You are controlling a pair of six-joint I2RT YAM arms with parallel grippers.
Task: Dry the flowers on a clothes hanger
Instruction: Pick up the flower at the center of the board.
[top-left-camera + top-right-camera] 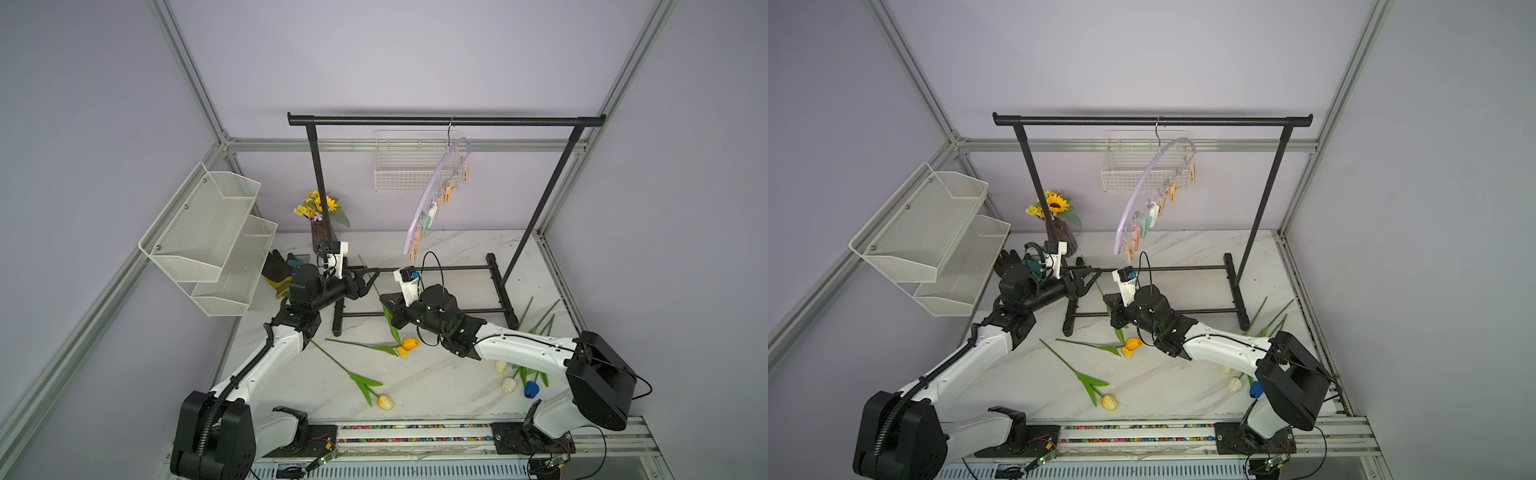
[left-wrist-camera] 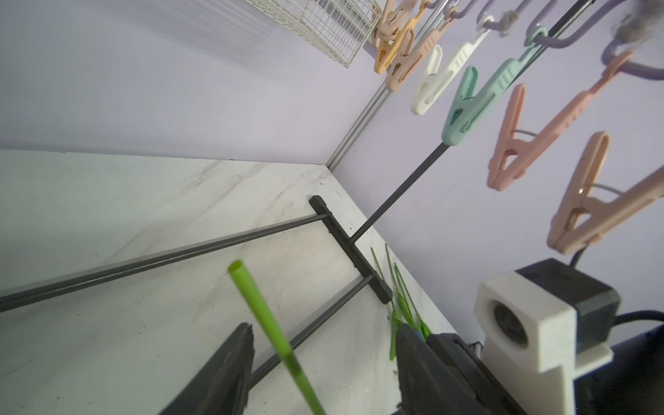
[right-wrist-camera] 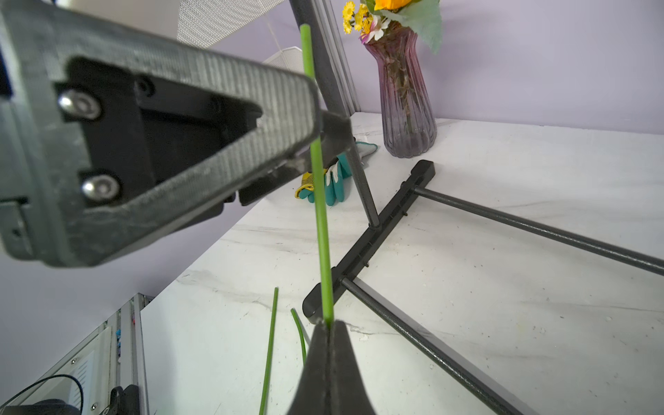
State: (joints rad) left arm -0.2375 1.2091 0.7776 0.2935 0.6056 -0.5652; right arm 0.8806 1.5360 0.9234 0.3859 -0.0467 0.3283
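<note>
Right gripper (image 3: 327, 325): fingers pressed together on a tulip stem (image 3: 319, 201), which rises steeply above them.

Left gripper (image 2: 325, 328): fingers partway apart, one on either side of that stem higher up. The left wrist view shows a gap on both sides.

Hanger (image 1: 432, 195): hooked on the rack (image 1: 444, 121) bar and tilted, with its low end and clips (image 2: 463, 104) near the stem's cut tip.

Other tulips (image 1: 384, 402) lie on the table (image 1: 436, 386), with the white and blue heads beside the right arm.
</note>
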